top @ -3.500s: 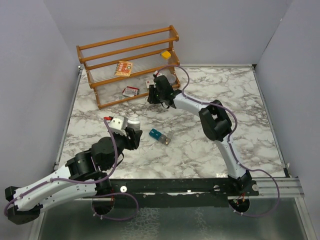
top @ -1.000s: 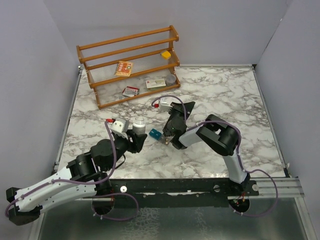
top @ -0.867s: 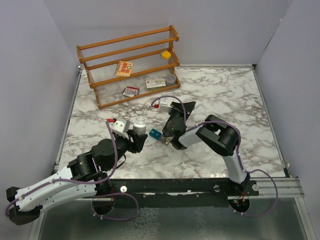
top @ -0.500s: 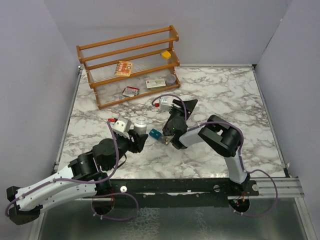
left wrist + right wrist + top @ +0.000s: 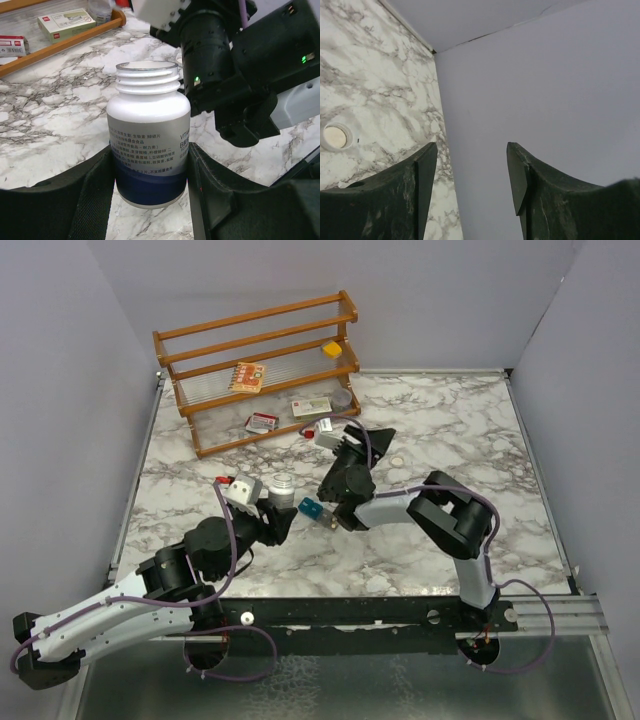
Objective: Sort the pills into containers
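Observation:
My left gripper (image 5: 282, 502) (image 5: 150, 155) is shut on a white bottle with a blue band (image 5: 284, 486) (image 5: 148, 135); it stands upright with its mouth open and no cap on. The containers (image 5: 318, 510), a short teal and grey strip, lie on the marble just right of the bottle. My right gripper (image 5: 378, 436) (image 5: 472, 170) is open and empty, raised behind the containers and pointing at the right wall. A round white cap (image 5: 397, 462) (image 5: 335, 136) lies on the table to its right. No pills show.
A wooden rack (image 5: 255, 370) stands at the back left with small boxes on it, among them a red-and-white one (image 5: 262, 422) and a green-and-white one (image 5: 311, 407). The right arm's wrist (image 5: 235, 75) looms close behind the bottle. Grey walls enclose the table.
My right gripper has opened, lifted away from the rack's front edge and swung toward the back right. The white cap now lies on the table. The left arm and bottle have barely moved.

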